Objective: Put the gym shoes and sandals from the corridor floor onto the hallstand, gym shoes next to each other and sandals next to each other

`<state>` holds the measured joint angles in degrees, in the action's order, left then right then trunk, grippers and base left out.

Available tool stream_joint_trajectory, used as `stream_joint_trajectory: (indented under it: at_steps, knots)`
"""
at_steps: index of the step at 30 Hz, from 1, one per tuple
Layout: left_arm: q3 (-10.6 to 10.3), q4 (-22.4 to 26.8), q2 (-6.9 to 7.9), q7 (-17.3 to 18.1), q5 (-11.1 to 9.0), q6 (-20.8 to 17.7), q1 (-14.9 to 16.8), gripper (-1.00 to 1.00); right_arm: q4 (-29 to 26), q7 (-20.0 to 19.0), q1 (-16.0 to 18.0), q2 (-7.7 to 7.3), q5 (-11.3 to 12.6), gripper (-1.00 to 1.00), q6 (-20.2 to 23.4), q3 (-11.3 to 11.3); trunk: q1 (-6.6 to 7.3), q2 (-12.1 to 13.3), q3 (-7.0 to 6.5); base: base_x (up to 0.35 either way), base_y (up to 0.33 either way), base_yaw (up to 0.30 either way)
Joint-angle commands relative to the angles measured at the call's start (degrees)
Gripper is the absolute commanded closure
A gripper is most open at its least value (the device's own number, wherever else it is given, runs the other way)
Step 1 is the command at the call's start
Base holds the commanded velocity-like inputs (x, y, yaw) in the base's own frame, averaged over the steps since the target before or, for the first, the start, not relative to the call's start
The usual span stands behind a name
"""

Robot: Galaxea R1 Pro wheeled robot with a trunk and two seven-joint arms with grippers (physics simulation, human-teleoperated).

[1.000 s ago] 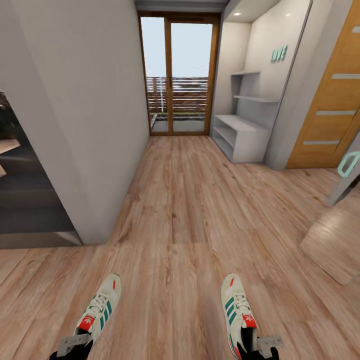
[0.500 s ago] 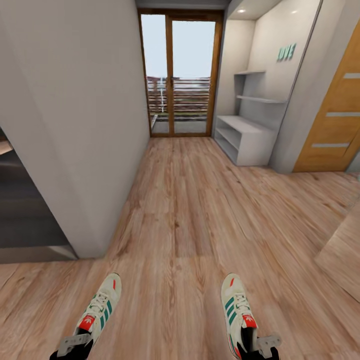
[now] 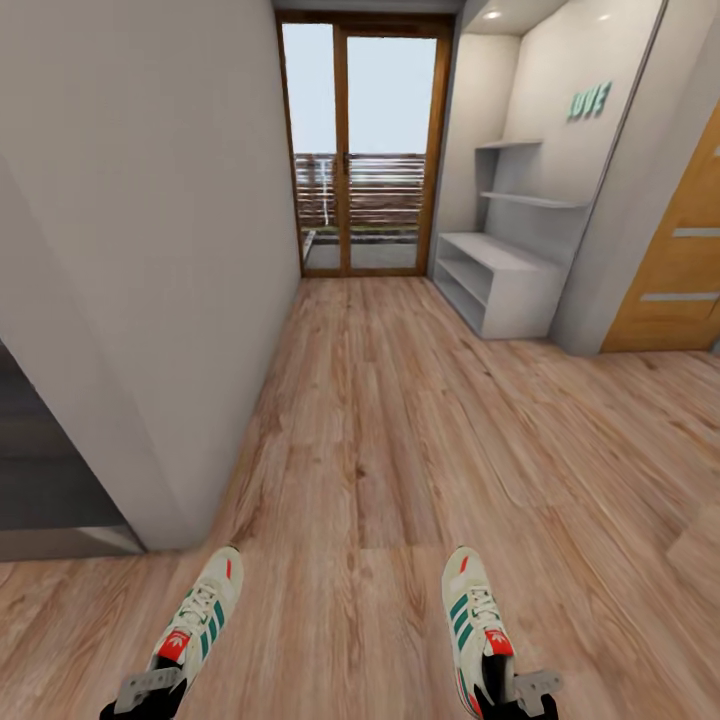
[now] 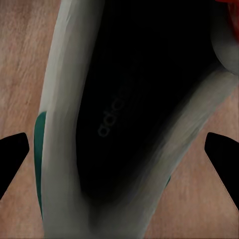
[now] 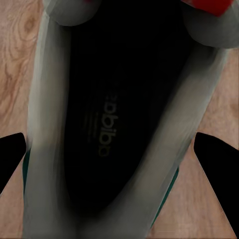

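— Near the bottom edge of the head view, what is each arm carrying?

— One gym shoe apiece. The left gripper [image 3: 150,690] is closed on the heel of the left gym shoe [image 3: 200,618], and the right gripper [image 3: 522,692] is closed on the heel of the right gym shoe [image 3: 477,622]. Both shoes point toes away from the robot, well apart from each other, above the corridor floor [image 3: 380,440].

— Do the wrist cameras confirm the hold?

— They look straight down into each shoe. In the left wrist view the dark insole of the left gym shoe [image 4: 124,114] sits between two black fingertips [image 4: 12,159], wood planks showing on both sides. In the right wrist view the right gym shoe [image 5: 109,124] sits the same way between the fingertips [image 5: 216,154], its red-orange tab at the edge.

— Where is the hallstand?

— Far along the corridor on the right: the pale grey hallstand [image 3: 500,262] stands against the wall, with open shelves under its top and floating shelves [image 3: 530,200] above it. Green letters [image 3: 589,101] hang on the wall higher up.

— What else is around?

— A glass door [image 3: 362,150] with a wooden frame closes the far end, a grey wall [image 3: 150,250] runs along the left, and a wooden door [image 3: 680,270] is at the right.
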<state>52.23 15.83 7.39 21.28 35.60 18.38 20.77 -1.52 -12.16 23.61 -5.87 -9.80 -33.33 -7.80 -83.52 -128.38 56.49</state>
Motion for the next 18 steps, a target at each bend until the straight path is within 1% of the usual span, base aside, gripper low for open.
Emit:
stream_joint_trajectory:
  at_steps: [1, 4, 7, 10, 13, 16, 18]
  knots:
    - [0.5, 0.0, -0.01, 0.3, 0.4, 0.2, 0.1, 1.0, 0.0, -0.2, 0.0, -0.02, -0.4, 1.0, -0.2, -0.6, -0.02, 0.0, 0.05, 0.339, 0.088, 0.0]
    - [0.5, 0.0, -0.03, 0.3, 0.4, 0.2, 0.1, 1.0, 0.0, -0.2, 0.0, 0.02, -0.5, 1.0, 0.0, -0.4, -0.02, 0.0, 0.05, 0.339, 0.088, 0.0]
    - [0.5, 0.0, -0.02, 0.3, 0.4, 0.2, 0.1, 1.0, -0.1, -0.2, 0.0, 0.43, -0.5, 1.0, 0.3, -0.3, -0.02, 0.0, 0.05, 0.34, 0.088, 0.0]
    - [0.5, 0.0, -0.01, 0.3, 0.4, 0.2, 0.1, 1.0, 0.0, -0.1, 0.0, 1.59, -0.7, 1.0, 0.7, -0.2, -0.02, 0.0, 0.05, 0.34, 0.088, 0.0]
    - [0.5, 0.0, -0.01, 0.3, 0.4, 0.2, 0.1, 1.0, -0.2, 0.2, -0.5, 1.89, -0.7, 1.0, 0.7, -0.2, -0.02, 0.0, 0.05, 0.34, 0.088, 0.0]
    - [0.5, 0.0, -0.01, 0.3, 0.4, 0.2, 0.1, 1.0, -0.5, 0.4, -0.7, 1.83, -0.7, 1.0, 0.6, -0.3, -0.02, 0.0, 0.05, 0.34, 0.087, 0.0]
    - [0.5, 0.0, -0.01, 0.3, 0.4, 0.2, 0.1, 1.0, -2.4, 0.5, -0.9, 2.1, -0.7, 1.0, 0.3, -0.2, -0.02, 0.0, 0.05, 0.339, 0.087, 0.0]
